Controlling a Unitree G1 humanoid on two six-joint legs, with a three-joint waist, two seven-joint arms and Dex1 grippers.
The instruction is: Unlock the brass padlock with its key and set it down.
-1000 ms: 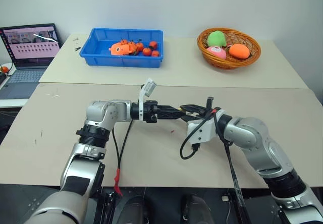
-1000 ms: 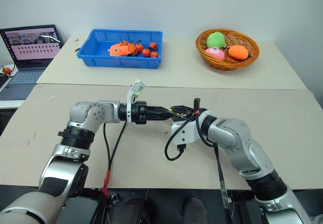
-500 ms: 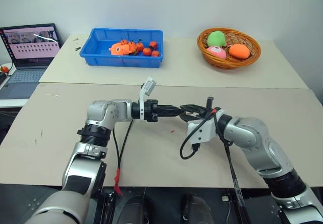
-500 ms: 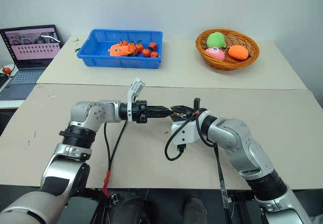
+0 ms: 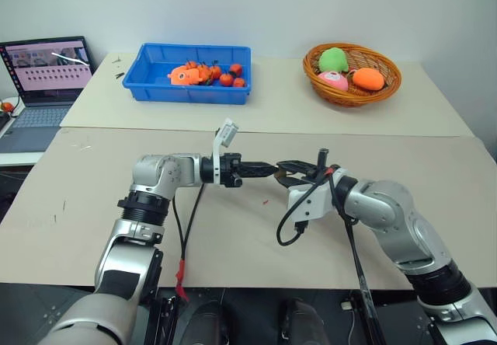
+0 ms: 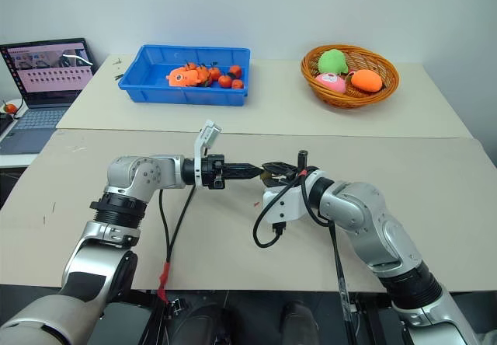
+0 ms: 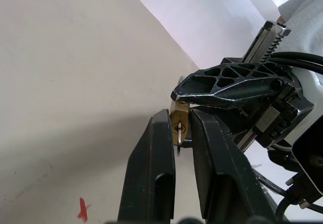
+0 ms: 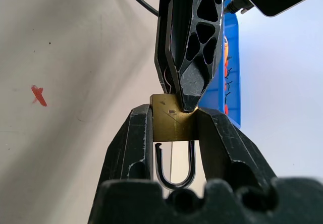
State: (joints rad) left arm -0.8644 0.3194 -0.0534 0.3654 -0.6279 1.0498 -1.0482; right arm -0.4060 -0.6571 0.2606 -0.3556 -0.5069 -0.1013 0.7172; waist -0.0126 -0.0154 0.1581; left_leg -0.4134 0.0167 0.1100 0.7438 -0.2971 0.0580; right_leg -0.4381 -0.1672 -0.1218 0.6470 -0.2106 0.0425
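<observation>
**Hidden, cropped and too small to tell**

In the head views the brass padlock [image 6: 269,175] is a speck between the fingertips at frame centre; its shackle cannot be made out. The left gripper [image 7: 177,133] covers most of the key [image 7: 179,131], perhaps seated in the lock. At the left edge, the laptop [image 5: 43,88] is cropped. The blue bin [image 5: 194,71] holds small orange items too fine to identify.

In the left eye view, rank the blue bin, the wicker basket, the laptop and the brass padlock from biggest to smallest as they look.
1. Blue bin
2. Wicker basket and laptop: they look alike, and the laptop is cut off by the picture's edge, so unranked.
3. Brass padlock, a tiny speck between the end effectors.
</observation>
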